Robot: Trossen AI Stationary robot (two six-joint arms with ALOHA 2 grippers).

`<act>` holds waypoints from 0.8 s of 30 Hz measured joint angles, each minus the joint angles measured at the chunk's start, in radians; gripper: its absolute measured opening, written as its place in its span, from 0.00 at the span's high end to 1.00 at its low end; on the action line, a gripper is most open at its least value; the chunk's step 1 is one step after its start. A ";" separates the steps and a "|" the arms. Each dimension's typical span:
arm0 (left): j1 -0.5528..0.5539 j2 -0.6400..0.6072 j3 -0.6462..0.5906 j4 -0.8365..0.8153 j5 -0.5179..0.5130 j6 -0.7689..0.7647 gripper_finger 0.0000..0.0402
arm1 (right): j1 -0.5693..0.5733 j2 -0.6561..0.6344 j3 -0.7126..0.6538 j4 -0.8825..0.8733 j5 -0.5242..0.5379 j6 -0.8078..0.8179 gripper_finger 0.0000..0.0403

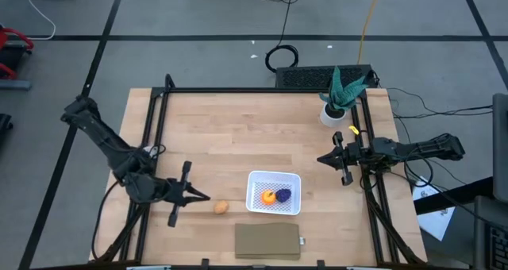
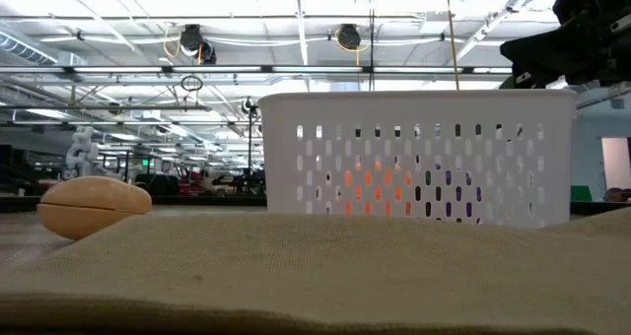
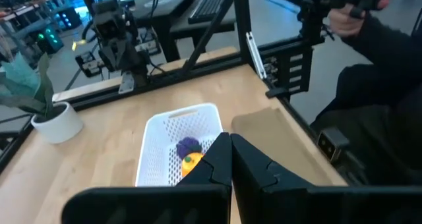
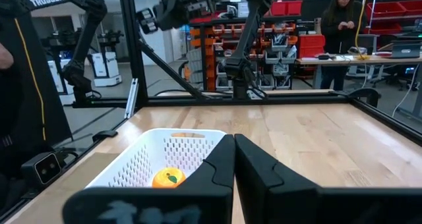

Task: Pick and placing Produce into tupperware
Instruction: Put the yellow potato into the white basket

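Two of three pieces are home: the round orange piece (image 1: 269, 196) and the lumpy purple piece (image 1: 284, 194) sit side by side in the white tupperware (image 1: 255, 179) near the table's front edge, while the tan-brown oval (image 1: 221, 207) lies alone on the bare wood just beside the container's left wall. Your left gripper (image 1: 203, 195) hangs nearest it, fingers pressed shut and holding nothing; the right gripper (image 1: 322, 159) waits by the right rail, likewise shut and empty. The oval looks small, smooth and hard-shelled, probably a light hollow toy, so expect it to roll or squirt sideways if you pinch it off-centre. You would do best to open the left fingers, come down from above and close across its narrow middle, where the low view shows a seam running lengthwise. A flat brown mat (image 1: 268, 241) lies in front of the tupperware, and a potted plant (image 1: 336, 99) stands at the far right corner, well apart from the work.
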 joint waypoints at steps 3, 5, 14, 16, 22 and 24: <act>0.000 0.012 0.055 -0.041 -0.001 0.000 1.00 | 0.000 0.000 0.000 0.000 0.000 0.000 1.00; 0.000 0.020 0.094 -0.067 -0.001 0.000 1.00 | 0.000 0.000 0.000 0.000 0.000 0.000 1.00; 0.047 0.096 0.302 -0.339 -0.051 -0.163 1.00 | 0.000 0.000 0.000 0.000 0.000 0.000 1.00; 0.054 0.125 0.356 -0.405 -0.053 -0.190 1.00 | 0.000 0.000 0.000 0.000 0.000 0.000 1.00; 0.073 0.211 0.464 -0.576 -0.052 -0.219 1.00 | 0.000 0.000 0.000 0.000 0.000 0.004 1.00; 0.084 0.226 0.489 -0.604 -0.051 -0.225 1.00 | 0.000 0.000 0.000 0.000 0.000 0.004 1.00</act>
